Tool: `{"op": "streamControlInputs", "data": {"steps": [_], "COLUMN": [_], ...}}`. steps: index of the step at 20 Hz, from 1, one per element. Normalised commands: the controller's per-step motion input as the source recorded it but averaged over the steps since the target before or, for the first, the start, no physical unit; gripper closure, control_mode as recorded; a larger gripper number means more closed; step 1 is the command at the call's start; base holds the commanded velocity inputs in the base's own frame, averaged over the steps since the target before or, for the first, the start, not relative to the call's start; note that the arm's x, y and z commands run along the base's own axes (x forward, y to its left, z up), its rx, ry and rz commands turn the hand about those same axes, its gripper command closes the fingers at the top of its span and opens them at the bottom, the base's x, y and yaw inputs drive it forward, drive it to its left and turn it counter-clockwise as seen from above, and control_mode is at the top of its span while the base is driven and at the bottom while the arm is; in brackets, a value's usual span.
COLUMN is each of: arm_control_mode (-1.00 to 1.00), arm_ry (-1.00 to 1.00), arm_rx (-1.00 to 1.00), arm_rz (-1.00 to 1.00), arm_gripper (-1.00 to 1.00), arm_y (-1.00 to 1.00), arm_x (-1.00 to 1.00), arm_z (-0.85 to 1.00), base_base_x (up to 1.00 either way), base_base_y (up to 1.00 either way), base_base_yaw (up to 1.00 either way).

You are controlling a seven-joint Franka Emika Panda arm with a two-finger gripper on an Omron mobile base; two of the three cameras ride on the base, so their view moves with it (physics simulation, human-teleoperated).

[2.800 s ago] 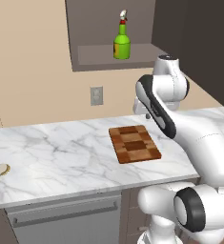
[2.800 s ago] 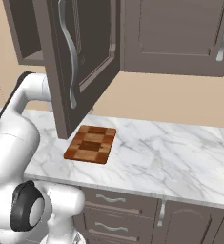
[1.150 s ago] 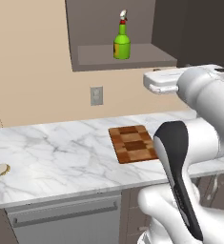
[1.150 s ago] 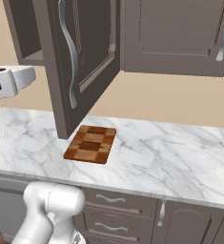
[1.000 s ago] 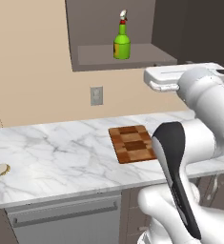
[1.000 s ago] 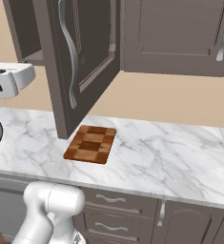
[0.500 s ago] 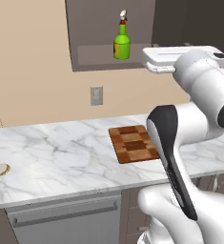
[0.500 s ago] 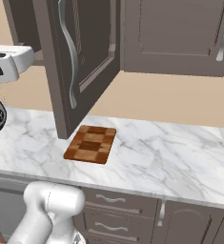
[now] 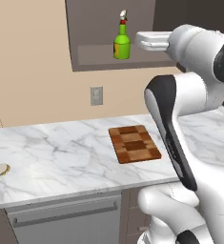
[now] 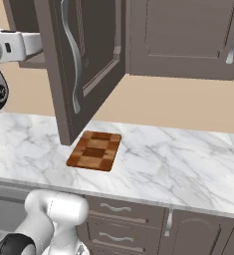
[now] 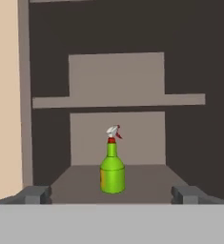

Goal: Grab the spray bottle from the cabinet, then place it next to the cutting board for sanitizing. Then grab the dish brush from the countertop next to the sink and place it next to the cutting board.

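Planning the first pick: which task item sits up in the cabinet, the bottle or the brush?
The green spray bottle stands upright on the cabinet shelf; the dish brush lies on the countertop.

The arm is built of glossy white rounded shells, thick and tube-like, that swell into bulbous housings at each joint. A long dark grey to black band runs along one upper link, curved at its top end and narrowing along the shell's side. The joints show as dark round caps: one on the uppermost housing bears small pale dots on its face, another near the base is a dark ring set into a white collar. The hand is a flat, pale grey-white rectangular block with squared edges. The fingers are small, blocky, dull dark grey tips with flat tops.
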Motion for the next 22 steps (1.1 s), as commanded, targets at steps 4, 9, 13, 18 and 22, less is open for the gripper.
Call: {"op": "streamControlInputs", "data": {"steps": [4,9,13,18,22], "arm_control_mode": [-1.0,-1.0,-1.0,-1.0,-1.0], "arm_ry": [-0.02,0.0,-0.01,0.0,0.0], "arm_rx": [-0.02,0.0,0.0,0.0,0.0], "arm_rz": [0.0,0.0,0.0,0.0,0.0], "arm_gripper": [-1.0,-1.0,-1.0,-1.0,-1.0], "arm_y": [0.0,0.0,0.0,0.0,0.0], "arm_x": [0.37,0.39,0.42,0.53,0.5], "arm_z": [-0.16,-0.27,-0.3,-0.14,0.0], "base_base_x": [0.0,0.0,0.0,0.0,0.0], "base_base_y": [0.0,0.0,0.0,0.0,0.0], "base_base_yaw": [0.0,0.0,0.0,0.0,0.0]}}
